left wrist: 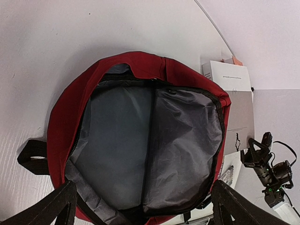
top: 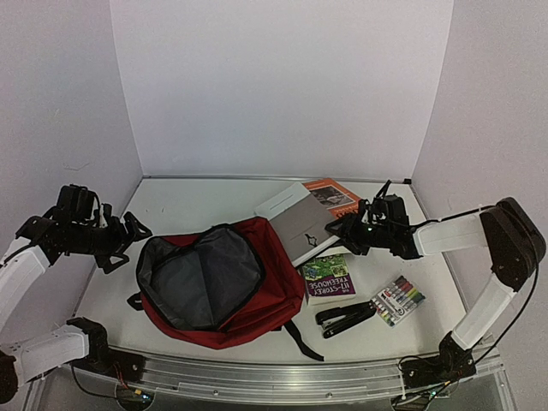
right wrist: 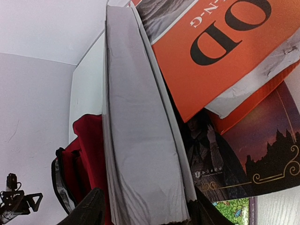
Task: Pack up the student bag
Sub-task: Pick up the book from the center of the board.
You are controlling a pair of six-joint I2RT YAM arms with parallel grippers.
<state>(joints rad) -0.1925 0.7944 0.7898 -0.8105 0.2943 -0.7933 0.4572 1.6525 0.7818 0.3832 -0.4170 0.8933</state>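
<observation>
The student bag [top: 248, 295] is laid open toward the near edge of the table [top: 188, 205]. The left gripper [top: 127, 242] is spread wide; the right gripper [top: 342, 229] is set astride the grey book [top: 300, 224], with clamping not discernible. Gripped by one edge, the book may be tilted, dropped, or snagged on the bag's rim.

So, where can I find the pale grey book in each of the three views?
Top external: right of centre, the pale grey book lies against the student bag's right side.
Left wrist: near the right edge, beyond the bag's rim.
Right wrist: centre, a tall grey slab between the right gripper's fingers.
Shared landmark: the dark red bag, seen in all three views.
</observation>
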